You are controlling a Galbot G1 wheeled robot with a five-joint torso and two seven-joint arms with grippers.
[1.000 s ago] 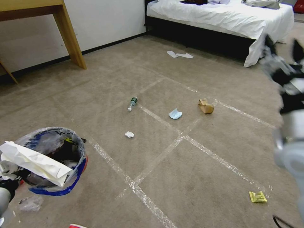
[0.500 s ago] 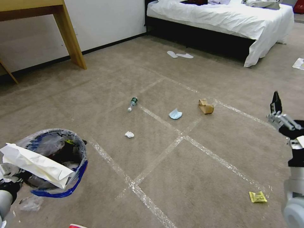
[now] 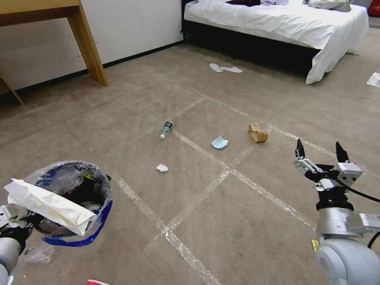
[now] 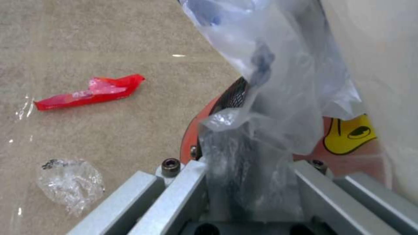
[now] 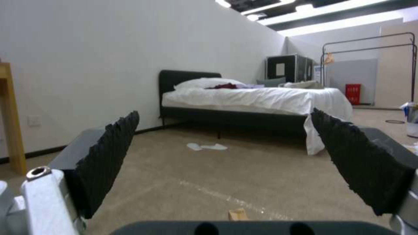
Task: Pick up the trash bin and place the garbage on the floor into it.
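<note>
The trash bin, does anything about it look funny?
Yes. A big crumpled white paper lies across the trash bin rim and pokes out over the side instead of sitting inside. The left gripper holds the bin's edge.

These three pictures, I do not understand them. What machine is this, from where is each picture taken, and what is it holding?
It is a wheeled robot with two arms. The head view looks down at the floor; each wrist view sits on one arm. The left gripper is shut on the trash bin, gripping its rim and plastic liner. The right gripper is open and empty above the carpet. On the floor lie a small bottle, a blue mask, a brown paper bag, a white tissue and a red wrapper.
</note>
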